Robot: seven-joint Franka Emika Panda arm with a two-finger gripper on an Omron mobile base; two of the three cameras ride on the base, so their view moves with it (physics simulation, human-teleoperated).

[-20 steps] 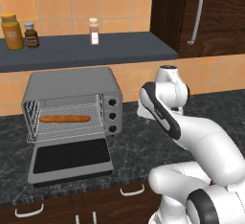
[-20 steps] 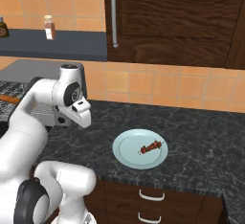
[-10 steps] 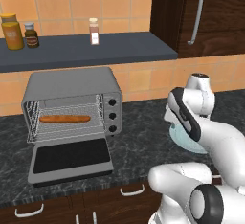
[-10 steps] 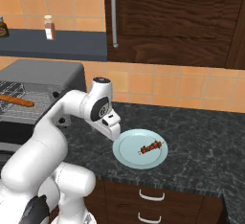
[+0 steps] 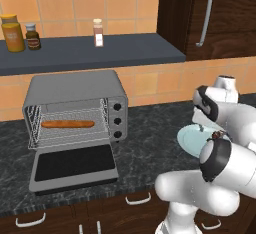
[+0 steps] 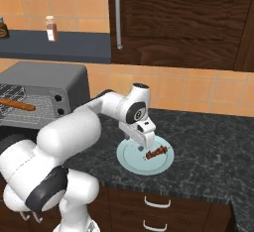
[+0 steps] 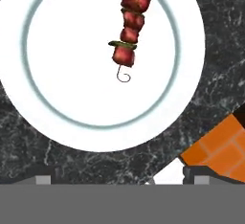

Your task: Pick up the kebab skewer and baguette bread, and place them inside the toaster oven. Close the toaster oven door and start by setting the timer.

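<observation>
**A:** White arm reaches out over the dark speckled counter (image 6: 208, 142), upper links roughly level, wrist bent so the hand points down at the plate (image 6: 130, 159). Gripper (image 6: 147, 142) sits above the plate's far-left part, beside the kebab skewer (image 6: 157, 152).

**B:** Jaw state?

**A:** Spread wide, nothing between them. In the hand view the two fingertips (image 7: 44, 179) stand far apart at the lower edge, over bare counter just off the plate rim.

**B:** Skewer position?

**A:** Lying flat on the plate (image 7: 57, 98), red chunks with green bits between, curled wire end (image 7: 124, 76) pointing toward the plate's centre. Not touched by the gripper.

**B:** Baguette?

**A:** Baguette bread (image 5: 67, 124) lies lengthwise on the wire rack inside the toaster oven (image 5: 75, 90). Toaster oven door (image 5: 74, 164) is dropped flat open onto the counter, dark glass up. Three black knobs (image 5: 117, 120) in a column on the right panel.

**B:** Left base view of the arm?

**A:** Elbow and forearm bulk in the lower right, covering the right part of the plate (image 5: 187, 139); the gripper itself I cannot make out there.
</observation>
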